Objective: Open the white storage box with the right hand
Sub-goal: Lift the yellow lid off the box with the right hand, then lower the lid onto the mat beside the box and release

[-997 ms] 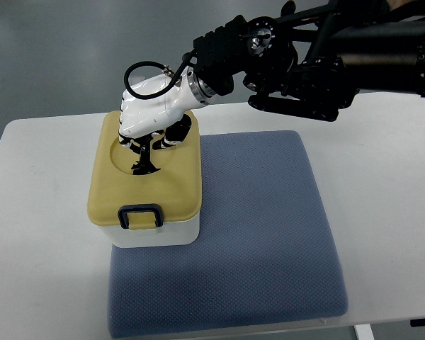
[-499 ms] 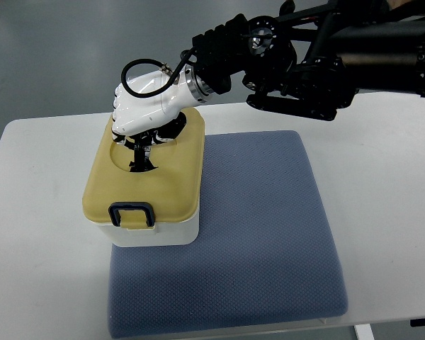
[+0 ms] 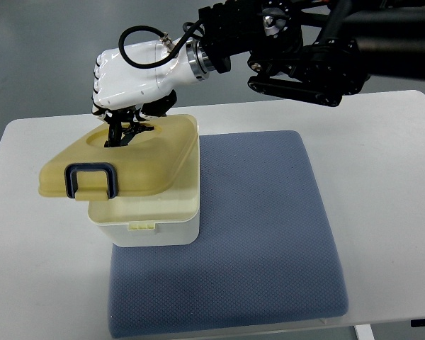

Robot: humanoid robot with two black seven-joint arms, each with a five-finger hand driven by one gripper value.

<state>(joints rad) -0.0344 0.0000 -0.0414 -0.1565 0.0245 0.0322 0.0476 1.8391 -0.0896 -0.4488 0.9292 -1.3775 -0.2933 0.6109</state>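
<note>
Top view is showing you the right hand point(image 3: 127, 78), fingers point(image 3: 117, 131) hooking the yellow lid point(image 3: 138, 159), now tilting up off the white storage box point(image 3: 152, 227) sitting on the blue mat point(image 3: 262, 234) covering the bench point(image 3: 35, 269).

The raised lid point(image 3: 120, 164) overhangs the box point(image 3: 152, 218) front and left; the mat point(image 3: 262, 234) and tabletop point(image 3: 389, 212) rightward lie bare.

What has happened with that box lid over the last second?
The right robot hand, fingers hooked in the yellow lid's round recess, has risen and swung left, lifting the lid off the white storage box. The lid's latch end now overhangs the table. Box and blue mat stayed put.
</note>
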